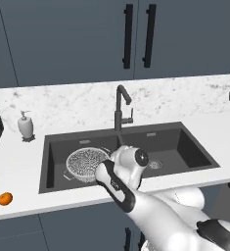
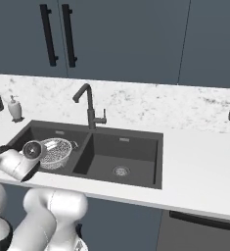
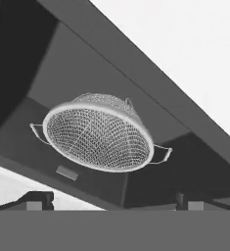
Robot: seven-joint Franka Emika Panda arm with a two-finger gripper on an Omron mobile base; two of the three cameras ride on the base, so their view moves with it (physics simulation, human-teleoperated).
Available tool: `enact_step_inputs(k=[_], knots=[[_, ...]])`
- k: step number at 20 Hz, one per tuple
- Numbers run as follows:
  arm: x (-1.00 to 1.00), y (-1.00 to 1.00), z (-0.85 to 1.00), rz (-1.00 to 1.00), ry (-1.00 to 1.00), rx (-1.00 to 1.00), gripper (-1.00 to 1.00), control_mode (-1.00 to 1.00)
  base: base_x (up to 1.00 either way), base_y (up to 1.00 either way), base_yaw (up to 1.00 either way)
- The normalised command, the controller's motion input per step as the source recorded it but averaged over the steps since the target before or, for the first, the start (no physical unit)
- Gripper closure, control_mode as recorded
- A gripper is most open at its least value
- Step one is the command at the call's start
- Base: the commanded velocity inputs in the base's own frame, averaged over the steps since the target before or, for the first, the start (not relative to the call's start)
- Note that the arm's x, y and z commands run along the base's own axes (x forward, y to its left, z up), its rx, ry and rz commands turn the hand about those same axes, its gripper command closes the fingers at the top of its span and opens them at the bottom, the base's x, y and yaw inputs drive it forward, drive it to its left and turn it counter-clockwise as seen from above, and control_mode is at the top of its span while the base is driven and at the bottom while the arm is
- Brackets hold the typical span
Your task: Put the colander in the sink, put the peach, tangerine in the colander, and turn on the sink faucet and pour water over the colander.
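My gripper (image 3: 111, 202) stands wide open, holding nothing. Just ahead, the colander (image 3: 98, 138) sits free in the sink (image 1: 55, 147) basin, clear of its walls.

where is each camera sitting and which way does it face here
Left base view: behind the arm's left, facing forward and down at the sink, colander, tangerine; arm lower right.
Right base view: behind its right, same sink and faucet; arm lower left.
Hand view: on the hand, facing the colander; open gripper at bottom.
All share the colander.
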Motion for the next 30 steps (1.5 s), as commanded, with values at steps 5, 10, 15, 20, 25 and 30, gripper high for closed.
enact_step_inputs(k=[5, 10, 15, 20, 25, 30], knots=[[-0.51, 0.76, 1.0, 0.01, 0.03, -0.22, -1.0, -1.0, 0.0, 0.0, 0.0], [-0.3, 0.75, 1.0, 0.08, 0.25, -0.39, -1.0, -1.0, 0.0, 0.0, 0.0], [-0.17, 0.72, 1.0, 0.12, 0.3, -0.38, -1.0, -1.0, 0.0, 0.0, 0.0], [-0.59, 0.85, 1.0, 0.05, 0.03, -0.26, -1.0, -1.0, 0.0, 0.0, 0.0], [-0.96, 0.79, 0.45, 0.27, -0.06, -0.19, -1.0, -1.0, 0.0, 0.0, 0.0], [-0.8, 0.48, 0.0, 0.54, 0.0, -0.12, -1.0, -1.0, 0.0, 0.0, 0.0]])
